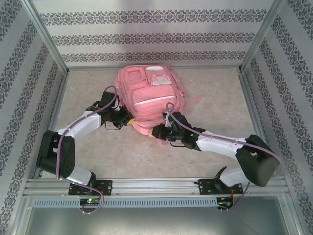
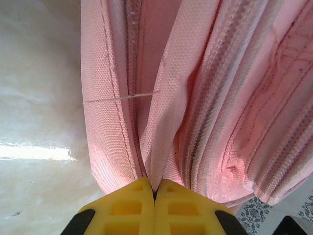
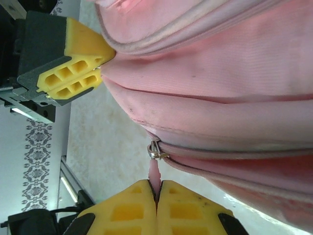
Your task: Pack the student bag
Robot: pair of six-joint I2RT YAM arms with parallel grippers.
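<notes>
Where the student bag (image 1: 149, 95) ends, left gripper (image 2: 155, 190) clamps fabric (image 2: 146, 156), right gripper (image 3: 156, 190) its zip-pull (image 3: 155, 172).

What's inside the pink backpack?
Only the outside of the student bag shows: pink fabric and zips. The right gripper pinches a pink zip pull and the left gripper pinches the fabric, but the zip's partly open gap shows no contents, so what's inside can't be told.

Student bag (image 1: 149, 95): large pink fabric backpack, biggest item. Lies flat on tabletop (image 1: 215, 103), front face up, centred toward far wall. Zip pockets across front; white patch and clear window pocket at far end. Pink strap sticks out right side. Near edge: zip pull (image 3: 155, 172), pink tab on metal slider.
</notes>
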